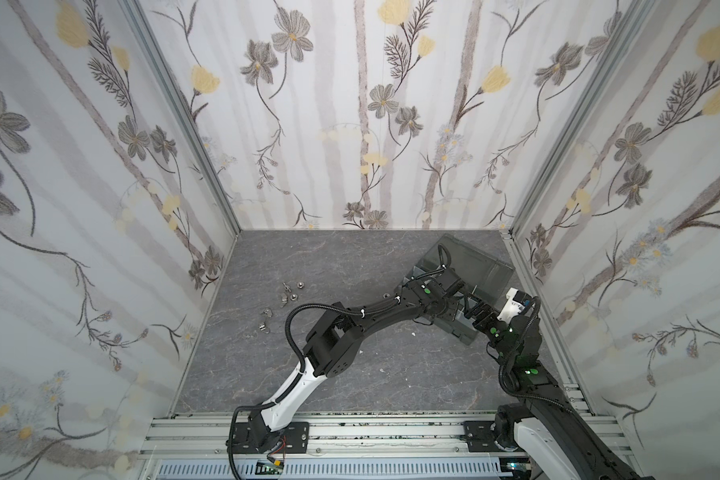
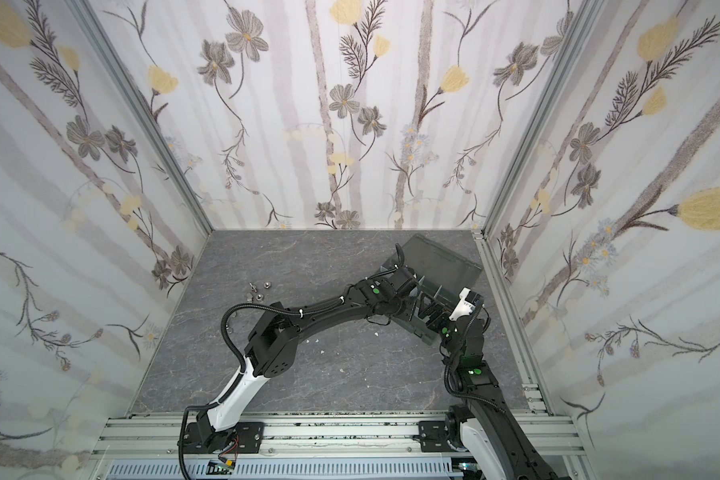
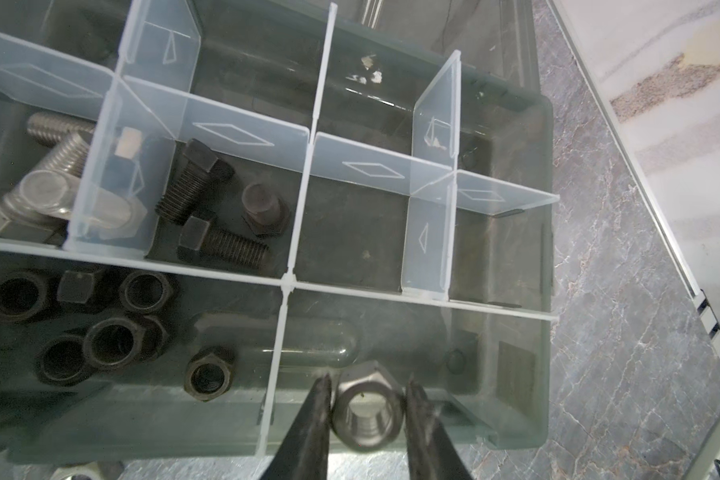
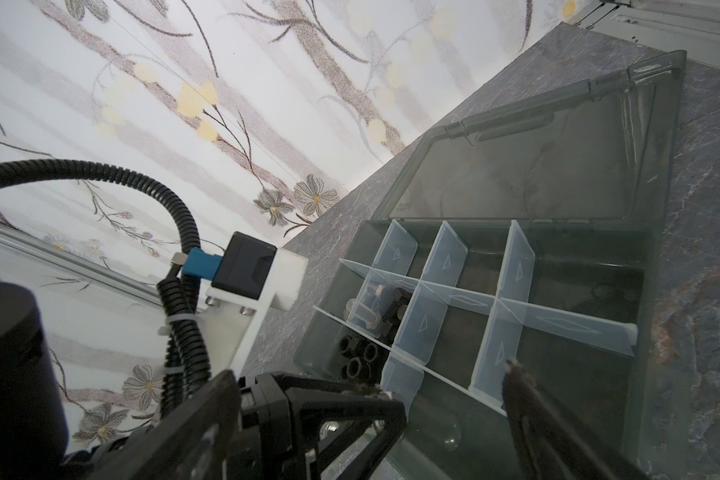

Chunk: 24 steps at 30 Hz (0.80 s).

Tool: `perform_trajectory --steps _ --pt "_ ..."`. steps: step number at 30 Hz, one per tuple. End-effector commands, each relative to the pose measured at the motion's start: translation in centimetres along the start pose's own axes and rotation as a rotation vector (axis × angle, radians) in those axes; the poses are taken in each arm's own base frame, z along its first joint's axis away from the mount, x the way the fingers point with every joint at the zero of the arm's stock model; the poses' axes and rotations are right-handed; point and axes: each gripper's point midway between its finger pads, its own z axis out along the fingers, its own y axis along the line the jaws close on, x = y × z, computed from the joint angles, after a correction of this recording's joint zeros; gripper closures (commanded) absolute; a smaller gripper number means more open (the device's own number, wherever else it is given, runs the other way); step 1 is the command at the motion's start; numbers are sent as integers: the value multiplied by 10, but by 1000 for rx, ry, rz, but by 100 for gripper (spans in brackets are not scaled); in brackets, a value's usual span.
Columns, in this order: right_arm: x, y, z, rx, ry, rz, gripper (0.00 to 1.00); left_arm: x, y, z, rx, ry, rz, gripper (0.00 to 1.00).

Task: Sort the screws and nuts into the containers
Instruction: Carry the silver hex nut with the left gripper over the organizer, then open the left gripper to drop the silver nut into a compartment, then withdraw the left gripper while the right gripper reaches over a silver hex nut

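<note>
Left wrist view: left gripper (image 3: 368, 380) has a silver nut (image 3: 366, 411) between its fingertips, over the box (image 3: 546, 249) compartment just beside the black nuts (image 3: 113, 338). Fingers sit right at the nut's flats, but it's blurred there, so can't tell if it's clamped or loose. Black screws (image 3: 208, 199) and silver screws (image 3: 46, 183) are in adjacent compartments. Right gripper (image 4: 449, 382) is spread wide above the box, empty. Lid (image 4: 516, 166) is open. Loose parts (image 1: 285, 297) lie on the table (image 1: 350, 374), most well apart from the box.
</note>
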Motion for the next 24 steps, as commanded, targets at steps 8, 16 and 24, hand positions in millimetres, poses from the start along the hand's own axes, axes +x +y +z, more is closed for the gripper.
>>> perform_trajectory --steps 8,16,24 --pt "-21 16 -8 -35 -67 -88 6 -18 3 -17 -25 -50 20 48" --pt "-26 34 -6 -55 -22 -145 7 -43 26 -82 -40 -197 -20 41" --pt "6 72 4 -92 91 -240 10 -44 74 -178 -73 -380 -77 32"
